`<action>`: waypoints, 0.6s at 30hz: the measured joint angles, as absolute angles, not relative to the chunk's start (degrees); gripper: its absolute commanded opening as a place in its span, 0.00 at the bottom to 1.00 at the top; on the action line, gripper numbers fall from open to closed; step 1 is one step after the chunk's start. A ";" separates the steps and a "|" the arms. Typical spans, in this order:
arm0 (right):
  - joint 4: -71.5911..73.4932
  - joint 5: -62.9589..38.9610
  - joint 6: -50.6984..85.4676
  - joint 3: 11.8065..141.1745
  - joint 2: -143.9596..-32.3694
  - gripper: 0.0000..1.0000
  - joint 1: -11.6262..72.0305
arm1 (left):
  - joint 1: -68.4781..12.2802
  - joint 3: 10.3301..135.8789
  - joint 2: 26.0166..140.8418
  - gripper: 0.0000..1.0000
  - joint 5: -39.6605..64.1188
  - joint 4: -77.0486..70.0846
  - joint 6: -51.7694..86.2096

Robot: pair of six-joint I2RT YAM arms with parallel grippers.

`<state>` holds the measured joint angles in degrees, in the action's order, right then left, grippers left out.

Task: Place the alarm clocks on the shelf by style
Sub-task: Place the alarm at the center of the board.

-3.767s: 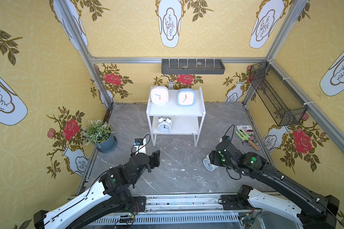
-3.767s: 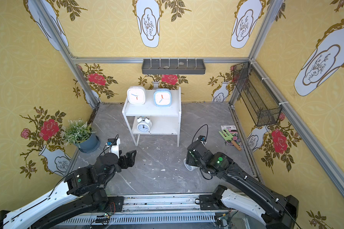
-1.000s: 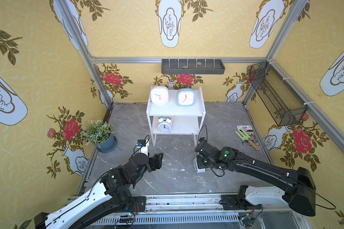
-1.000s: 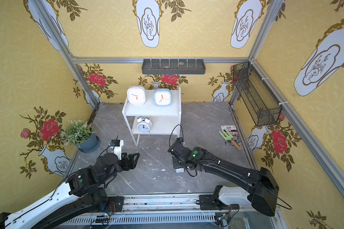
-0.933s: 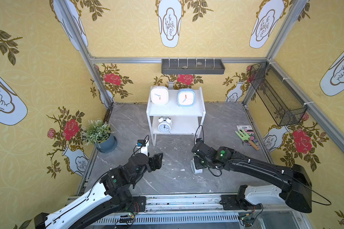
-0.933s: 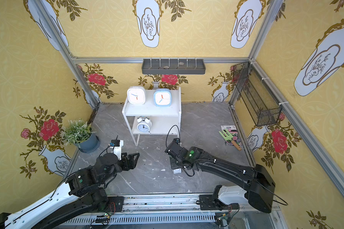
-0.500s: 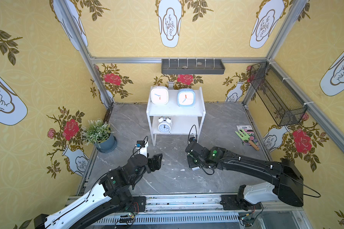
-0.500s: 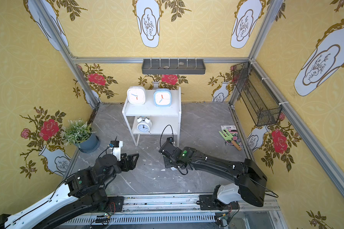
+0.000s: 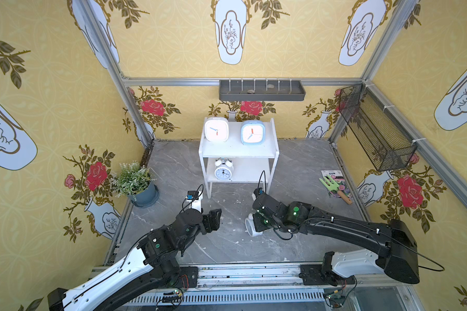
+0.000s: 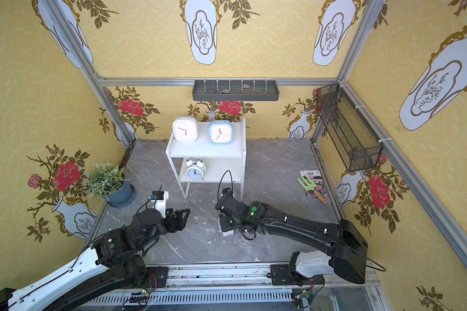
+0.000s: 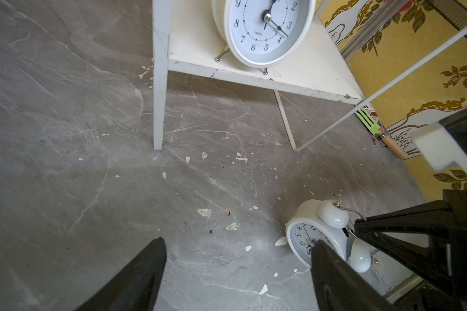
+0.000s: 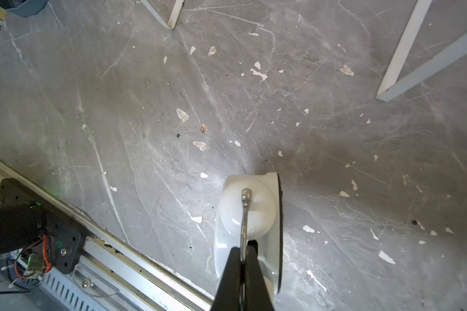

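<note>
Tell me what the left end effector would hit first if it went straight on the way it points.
Probably the grey floor near the shelf leg, though depth is unclear: the open left end effector tilts downward. The twin-bell clock in the right end effector sits aside.

White shelf [image 9: 237, 150] on a grey-veined counter [image 9: 302, 161], yellow rose wallpaper [image 9: 173, 48] around.
One square clock [image 9: 216, 129] is white, the other square clock [image 9: 253, 132] light blue; the bell clock [image 9: 223, 170] on the shelf and the second bell clock [image 11: 302, 235] are white with black numerals. The wallpaper carries red roses and pale blue vases; the pot [image 9: 144, 194] is blue-grey, the garden fork [image 9: 330, 183] green, the tray [image 9: 262, 94] grey, the basket [image 9: 375, 132] black.
</note>
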<state>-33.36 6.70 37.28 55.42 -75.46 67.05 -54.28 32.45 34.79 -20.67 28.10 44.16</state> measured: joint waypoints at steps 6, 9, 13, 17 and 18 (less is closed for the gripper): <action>-32.40 5.08 36.10 56.45 -79.46 0.01 67.48 | -54.28 32.42 35.22 0.88 -20.51 27.38 44.16; -32.01 5.37 35.99 56.99 -80.27 0.05 67.75 | -54.28 32.47 35.40 0.88 -20.51 27.07 44.16; -32.05 6.28 36.05 57.04 -80.42 0.06 67.16 | -54.28 32.49 35.66 0.88 -20.49 27.03 44.14; -32.16 6.92 36.40 57.04 -80.53 0.17 66.54 | -54.28 32.49 36.16 0.88 -20.49 26.63 43.99; -32.47 7.07 36.42 57.04 -80.53 0.20 66.32 | -54.28 32.51 36.27 0.88 -20.49 26.59 43.97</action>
<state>-32.47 7.07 36.42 57.04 -80.53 66.32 -54.28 32.51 36.27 -20.49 26.59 43.97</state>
